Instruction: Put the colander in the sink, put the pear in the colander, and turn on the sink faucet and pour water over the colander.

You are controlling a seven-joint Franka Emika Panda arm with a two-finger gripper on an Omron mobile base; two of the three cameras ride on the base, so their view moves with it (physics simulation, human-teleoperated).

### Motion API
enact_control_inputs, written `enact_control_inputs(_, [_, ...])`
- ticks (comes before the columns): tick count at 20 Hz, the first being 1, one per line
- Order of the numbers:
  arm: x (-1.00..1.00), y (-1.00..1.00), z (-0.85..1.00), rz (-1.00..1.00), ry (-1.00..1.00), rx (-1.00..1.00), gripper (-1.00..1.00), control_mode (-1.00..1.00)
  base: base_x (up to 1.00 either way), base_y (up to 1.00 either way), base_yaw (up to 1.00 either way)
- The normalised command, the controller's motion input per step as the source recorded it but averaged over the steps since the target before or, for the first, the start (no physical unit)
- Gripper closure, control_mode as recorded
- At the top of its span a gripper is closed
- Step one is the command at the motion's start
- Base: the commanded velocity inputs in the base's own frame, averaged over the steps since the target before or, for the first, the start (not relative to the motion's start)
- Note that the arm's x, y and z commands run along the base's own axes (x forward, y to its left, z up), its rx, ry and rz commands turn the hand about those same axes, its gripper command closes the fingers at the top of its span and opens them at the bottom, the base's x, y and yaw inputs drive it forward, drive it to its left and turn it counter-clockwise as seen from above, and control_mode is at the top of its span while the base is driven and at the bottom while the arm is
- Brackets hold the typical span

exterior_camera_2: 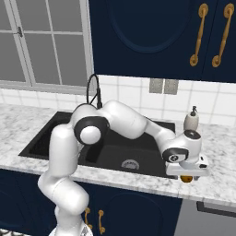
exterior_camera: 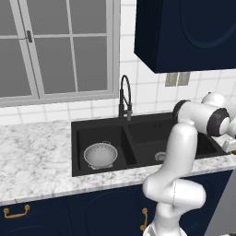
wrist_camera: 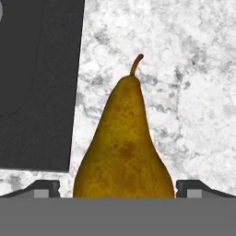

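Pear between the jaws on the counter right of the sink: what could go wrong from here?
1. In the hand view the fingertips flank the pear at its wide base; whether they grip it is unclear, so it may slip on lifting.
2. The colander sits in the far left basin of the sink; a long carry risks a drop.
3. The soap dispenser stands close behind the gripper; the arm might knock it.

counter (exterior_camera: 37, 156): white marbled | set in: sink (exterior_camera: 152, 126) | on it: soap dispenser (exterior_camera_2: 191, 120)
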Motion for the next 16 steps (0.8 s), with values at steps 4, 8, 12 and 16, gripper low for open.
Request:
enact_control_inputs(4, [0.01, 0.00, -0.17, 0.00, 0.00, 0.00, 1.00, -1.00, 0.00, 0.00, 0.00])
enact_control_inputs(8, [0.02, 0.00, -0.05, 0.00, 0.00, 0.00, 1.00, -1.00, 0.00, 0.00, 0.00])
enact_control_inputs(12, [0.00, 0.00, 0.00, 0.00, 0.00, 0.00, 1.00, -1.00, 0.00, 0.00, 0.00])
enact_control_inputs(16, [0.00, 0.00, 0.00, 0.00, 0.00, 0.00, 1.00, -1.00, 0.00, 0.00, 0.00])
